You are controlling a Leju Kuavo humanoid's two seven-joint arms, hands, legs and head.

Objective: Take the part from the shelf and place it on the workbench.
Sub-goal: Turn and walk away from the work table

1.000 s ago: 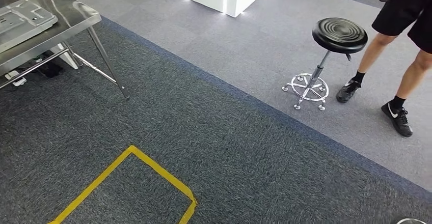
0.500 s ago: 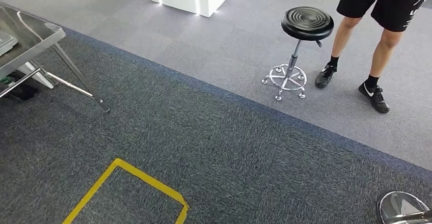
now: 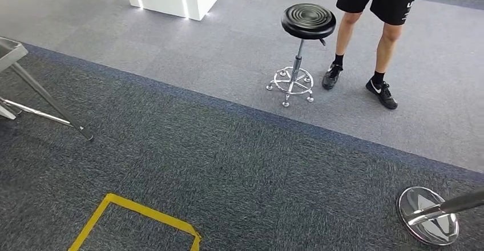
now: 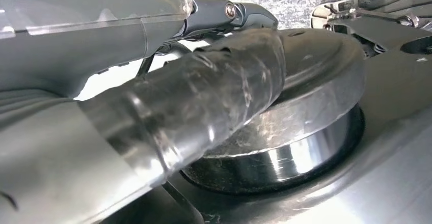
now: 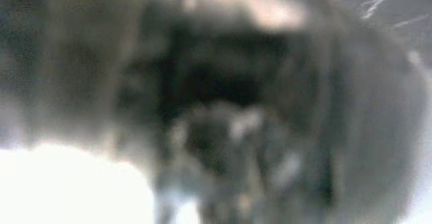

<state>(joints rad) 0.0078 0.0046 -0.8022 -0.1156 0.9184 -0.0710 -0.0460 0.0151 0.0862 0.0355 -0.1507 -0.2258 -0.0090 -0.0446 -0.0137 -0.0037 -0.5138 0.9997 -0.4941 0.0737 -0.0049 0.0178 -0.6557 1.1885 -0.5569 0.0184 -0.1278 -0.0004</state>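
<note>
Walking leg, no part in the left hand, turning away from the counter.

- Left hand (image 4: 153, 107): in the left wrist view the taped thumb joins a round, shiny metal piece of the hand itself, and a dark finger curls over its far rim. I judge the hand empty.
- Right hand: its wrist view is too blurred; I cannot tell its state.
- Head view: one corner and leg of the counter (image 3: 12, 54) sit at the left edge of the frame. A stool (image 3: 308, 21) and a person (image 3: 376, 0) stand at upper centre, well apart from it. Yellow floor tape (image 3: 142, 212) is at lower left, a round metal base (image 3: 428, 215) at lower right.

To do the step well, turn toward the frame's right until the shelf is in view. Step slowly, since the round metal base is on that side. Stay away from the stool and the person, and close a hand only once it is at the part.
</note>
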